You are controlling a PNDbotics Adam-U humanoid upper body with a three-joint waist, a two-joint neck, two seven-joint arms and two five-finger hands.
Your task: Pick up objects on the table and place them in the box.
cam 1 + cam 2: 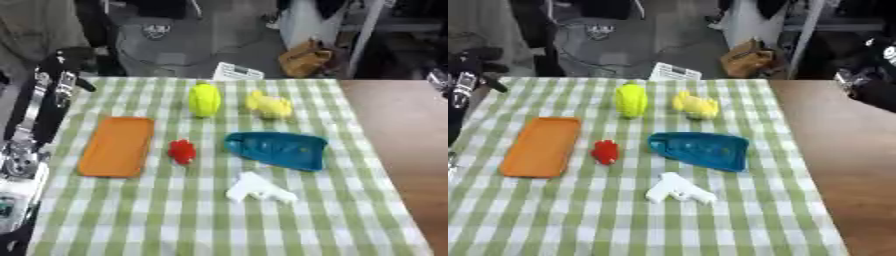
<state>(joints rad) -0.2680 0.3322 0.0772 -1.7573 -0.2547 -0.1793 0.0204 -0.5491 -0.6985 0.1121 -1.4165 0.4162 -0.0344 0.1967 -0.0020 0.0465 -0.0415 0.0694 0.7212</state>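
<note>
My left hand [66, 57] hung at the cloth's [350, 210] far-left corner, fingers unreadable; the tray [116, 146] lay just beside the red toy [182, 150].

The left hand [66, 57] is too blurred to read its fingers; the right arm [874, 75] is cut off.
</note>
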